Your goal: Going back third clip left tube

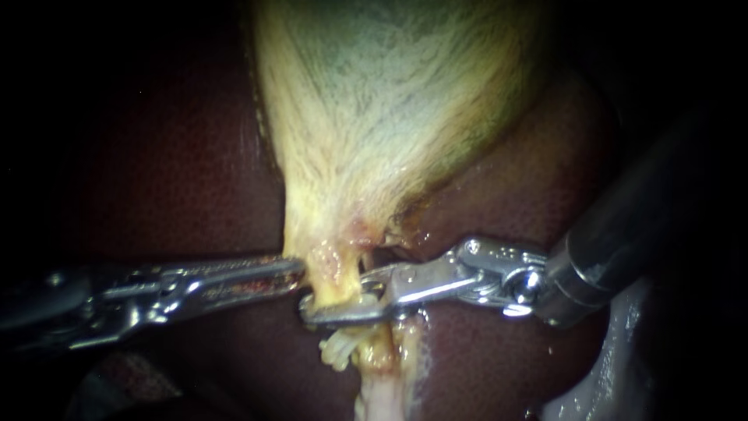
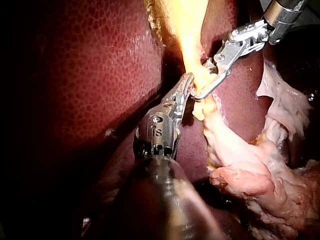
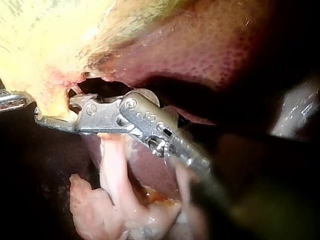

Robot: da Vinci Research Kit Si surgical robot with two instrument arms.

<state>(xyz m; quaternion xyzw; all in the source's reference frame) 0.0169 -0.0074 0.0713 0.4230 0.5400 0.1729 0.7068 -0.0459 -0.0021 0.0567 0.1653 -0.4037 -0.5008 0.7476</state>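
Across the whole field: liver (image 1: 179, 179), dark red, lying behind everything else. On it sits the gallbladder (image 1: 389, 117), pale yellow, tapering down to a narrow neck at mid-field.

Right instrument (image 1: 336, 295): shaft enters from the right. Its jaws stand apart, straddling the base of the neck, one jaw on either side with the yellow tissue in the gap. It does not look clamped.

Left instrument (image 1: 294, 269): shaft enters from the left. Jaws are closed together, tips pinching the edge of the gallbladder neck, just beside the right instrument's lower jaw.

Tube (image 1: 378, 398): pale strand running down from the neck, below the right instrument's jaws. Cannot tell which tube it is, but a pale clip shows on it, just below the jaws.
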